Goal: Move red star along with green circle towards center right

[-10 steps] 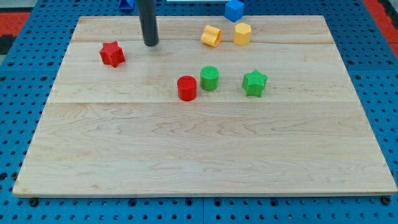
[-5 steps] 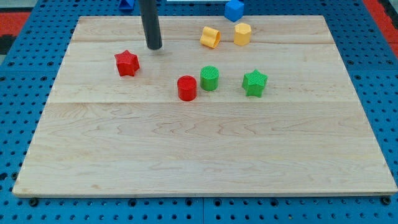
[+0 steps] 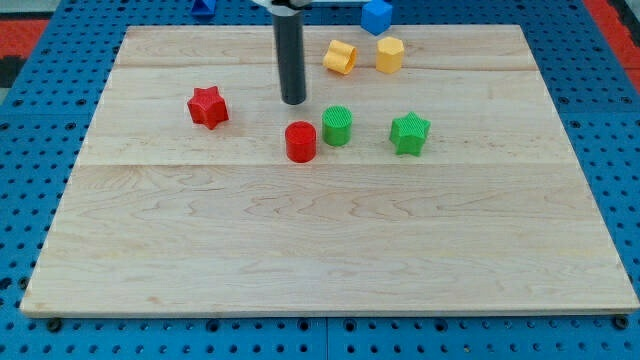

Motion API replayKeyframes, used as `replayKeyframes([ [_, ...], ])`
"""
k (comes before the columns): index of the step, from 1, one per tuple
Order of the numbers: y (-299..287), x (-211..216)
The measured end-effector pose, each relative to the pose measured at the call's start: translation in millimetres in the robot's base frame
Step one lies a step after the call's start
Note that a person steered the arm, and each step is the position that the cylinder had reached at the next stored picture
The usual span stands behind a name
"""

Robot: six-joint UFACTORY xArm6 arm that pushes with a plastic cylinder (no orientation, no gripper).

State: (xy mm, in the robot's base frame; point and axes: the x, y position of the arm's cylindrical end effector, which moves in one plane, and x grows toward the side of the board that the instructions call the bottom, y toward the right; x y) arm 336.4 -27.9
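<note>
My tip is on the wrong side of the red star.

My tip (image 3: 293,101), a bare rod end effector holding nothing, stands apart between red star (image 3: 208,107) and green circle (image 3: 337,126); sweeping rightward heads toward the green circle instead.

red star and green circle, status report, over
My tip behind red cylinder, touching no block. Red star far left of green circle. Red cylinder sits between them.

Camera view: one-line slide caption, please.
My tip stands behind the red cylinder, between red star and green circle.
</note>
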Motion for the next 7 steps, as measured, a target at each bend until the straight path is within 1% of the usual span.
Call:
replayKeyframes([
  [1, -20, -5],
  [2, -38, -24],
  [3, -34, -28],
  [4, -135, -17],
  [5, -137, 22],
  [6, -5, 51],
  [7, 62, 71],
])
